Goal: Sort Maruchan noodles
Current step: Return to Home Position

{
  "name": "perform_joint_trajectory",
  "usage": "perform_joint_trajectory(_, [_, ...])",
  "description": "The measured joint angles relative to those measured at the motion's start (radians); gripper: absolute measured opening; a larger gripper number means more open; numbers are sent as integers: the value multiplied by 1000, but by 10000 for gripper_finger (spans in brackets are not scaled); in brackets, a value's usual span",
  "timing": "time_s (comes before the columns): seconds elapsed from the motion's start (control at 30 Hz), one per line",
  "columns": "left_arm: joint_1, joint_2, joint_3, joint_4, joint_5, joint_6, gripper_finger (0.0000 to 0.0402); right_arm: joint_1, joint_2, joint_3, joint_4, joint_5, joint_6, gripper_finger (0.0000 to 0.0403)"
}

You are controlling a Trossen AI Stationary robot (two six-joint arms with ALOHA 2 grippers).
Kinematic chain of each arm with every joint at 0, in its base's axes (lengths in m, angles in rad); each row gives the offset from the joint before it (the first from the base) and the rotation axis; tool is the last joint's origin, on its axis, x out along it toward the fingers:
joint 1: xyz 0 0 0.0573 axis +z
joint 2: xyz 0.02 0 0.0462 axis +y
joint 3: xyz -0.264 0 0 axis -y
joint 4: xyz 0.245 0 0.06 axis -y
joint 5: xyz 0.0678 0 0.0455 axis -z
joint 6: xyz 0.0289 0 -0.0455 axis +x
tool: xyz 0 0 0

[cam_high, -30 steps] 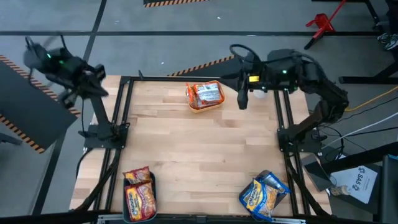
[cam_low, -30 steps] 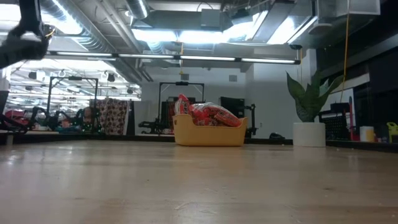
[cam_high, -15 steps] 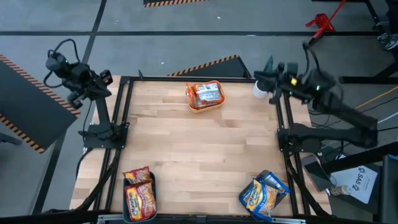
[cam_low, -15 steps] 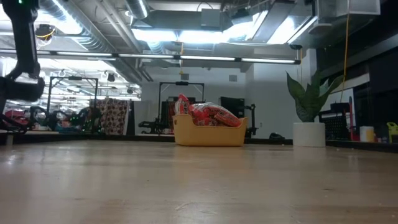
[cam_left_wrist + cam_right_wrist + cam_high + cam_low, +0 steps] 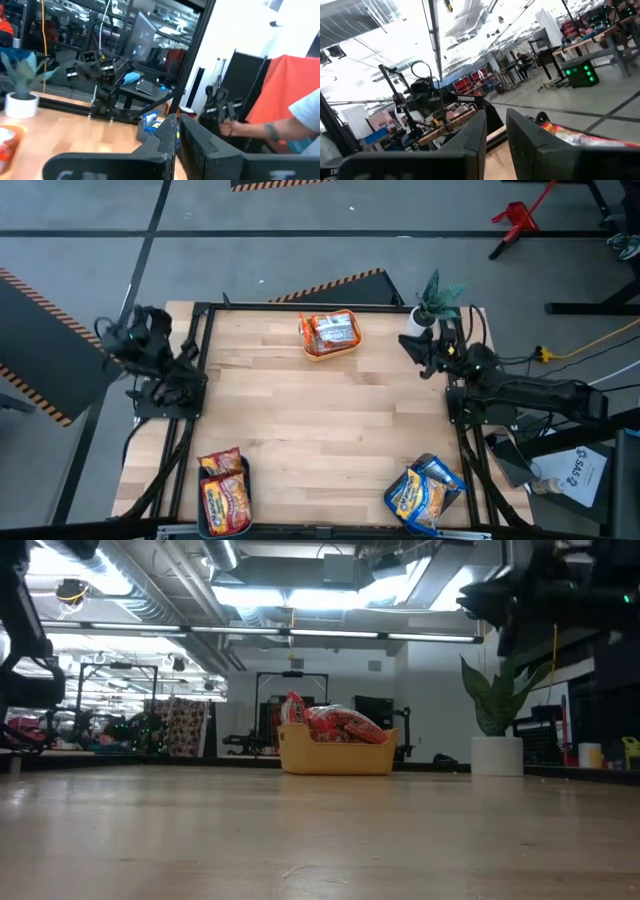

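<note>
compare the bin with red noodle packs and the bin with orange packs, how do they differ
Colour: the orange-yellow bin holds red packs; the dark bin holds orange packs.
Place: the orange-yellow bin sits midway along one table edge; the dark bin sits at a corner of the opposite edge.
Fill: the red packs lie heaped inside theirs; one orange pack seems to overhang the dark bin's end.
Both hold several packs of one colour.

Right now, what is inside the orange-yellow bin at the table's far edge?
Red-silver noodle packets fill the orange-yellow bin, heaped above its rim. Their count, and anything beneath the top ones, is hidden.
</note>
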State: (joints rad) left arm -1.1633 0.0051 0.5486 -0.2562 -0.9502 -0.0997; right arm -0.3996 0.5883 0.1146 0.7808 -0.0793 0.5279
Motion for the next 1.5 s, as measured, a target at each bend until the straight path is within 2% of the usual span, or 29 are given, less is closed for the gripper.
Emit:
perform_joint_trajectory(0.2, [25,0,-264,358,3,5,14,0,-2,-83,38,52,-9,62])
perform_joint_trajectory(0.33, [61,-1,-430,653,140,4,14,0,-3,-91,27,35,-26,62])
perform_joint_trajectory(0.43, [97,-1,-544,805,178,2,14,0,-2,-91,22,25,-32,62])
perform_joint_trajectory(0.6, [182,-1,-542,760,276,-37,14,-8,-2,-93,9,-65,-23,62])
perform_joint_trajectory(0.77, [287,-1,-541,799,381,-34,14,-68,-2,-93,4,-198,30,62])
perform_joint_trajectory(0.87, [354,-1,-541,787,398,-54,14,-107,-2,-93,3,-220,36,62])
perform_joint_trajectory(1.03, [476,-1,-541,740,489,-147,14,-165,-1,-91,28,-273,83,62])
perform_joint_trajectory(1.17, [569,-1,-541,738,575,-203,14,-171,-2,11,40,-330,190,62])
perform_joint_trajectory(1.27, [634,-1,-541,733,634,-222,14,-170,-16,139,-91,-374,241,62])
perform_joint_trajectory(1.4, [717,-1,-541,676,686,-277,14,-169,-51,355,-536,-410,212,62])
perform_joint_trajectory(1.5, [783,-1,-541,656,721,-312,14,-150,-88,513,-824,-376,93,62])
